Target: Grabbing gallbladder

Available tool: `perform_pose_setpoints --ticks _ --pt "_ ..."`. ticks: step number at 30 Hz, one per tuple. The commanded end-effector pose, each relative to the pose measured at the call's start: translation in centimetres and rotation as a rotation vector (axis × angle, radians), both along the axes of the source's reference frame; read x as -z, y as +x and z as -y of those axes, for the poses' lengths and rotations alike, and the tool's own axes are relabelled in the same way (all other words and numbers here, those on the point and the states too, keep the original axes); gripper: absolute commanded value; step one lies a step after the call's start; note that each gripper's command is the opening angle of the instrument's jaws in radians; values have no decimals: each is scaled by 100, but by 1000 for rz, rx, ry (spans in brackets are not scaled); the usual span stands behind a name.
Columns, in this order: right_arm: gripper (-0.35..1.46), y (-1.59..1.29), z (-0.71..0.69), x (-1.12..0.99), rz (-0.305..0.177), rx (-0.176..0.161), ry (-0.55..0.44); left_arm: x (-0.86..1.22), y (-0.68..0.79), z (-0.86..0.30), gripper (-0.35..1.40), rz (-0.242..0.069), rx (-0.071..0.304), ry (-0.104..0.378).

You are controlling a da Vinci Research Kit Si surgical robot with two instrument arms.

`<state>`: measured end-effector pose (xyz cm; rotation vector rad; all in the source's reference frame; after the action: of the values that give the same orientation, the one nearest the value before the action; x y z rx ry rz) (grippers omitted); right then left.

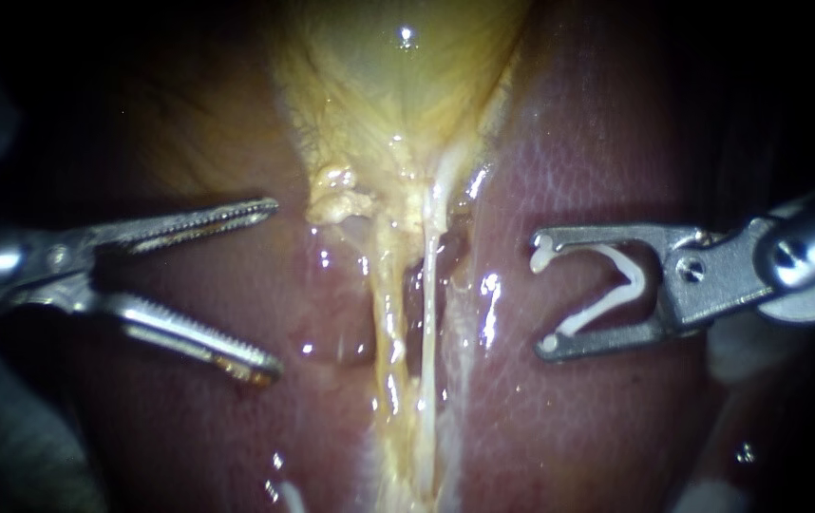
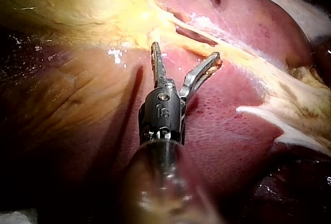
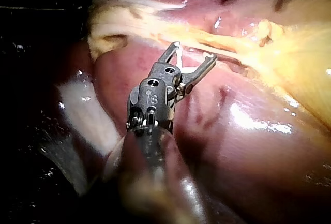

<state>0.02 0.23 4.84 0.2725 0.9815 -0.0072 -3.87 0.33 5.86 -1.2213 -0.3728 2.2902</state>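
My grey steel left instrument (image 1: 270,285) has its serrated jaws wide apart and empty, left of the pale yellow gallbladder (image 1: 398,85). My right instrument (image 1: 540,293) grips a white clip (image 1: 634,277) between its spread jaws.

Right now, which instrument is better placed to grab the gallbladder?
Left. The left instrument has empty, open toothed jaws beside the narrow lower end of the yellowish gallbladder. The right instrument already holds a white clip between its jaws, so it probably cannot grip tissue.
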Motion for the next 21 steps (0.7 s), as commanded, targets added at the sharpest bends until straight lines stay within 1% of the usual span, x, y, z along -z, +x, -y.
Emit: perform_pose_setpoints --ticks 1,3,5,8,9,10,12,13,17,21 --pt "49 0 0 0 0 0 0 0 0 0 94 0 0 0" --pt "49 0 0 0 0 0 0 0 0 -1 91 3 1 -1" --pt "49 0 0 0 0 0 0 -1 -1 -5 88 -6 -5 4" --pt "49 -1 0 0 -1 0 0 -4 -5 -15 86 -12 -10 10" --pt "49 -1 0 0 -1 1 0 -6 -7 -18 84 -15 -10 4" --pt "49 -1 0 0 -1 1 0 -7 -10 -23 81 -25 2 4" --pt "49 -2 0 0 -1 1 0 -11 -15 -31 78 -44 13 0" --pt "49 -2 0 0 -1 1 0 -13 -20 -37 76 -58 14 2" --pt "49 -3 0 0 -1 1 0 -24 -36 -52 71 -87 8 14" --pt "49 -3 0 0 -1 2 0 -36 -49 -64 69 -101 4 18"
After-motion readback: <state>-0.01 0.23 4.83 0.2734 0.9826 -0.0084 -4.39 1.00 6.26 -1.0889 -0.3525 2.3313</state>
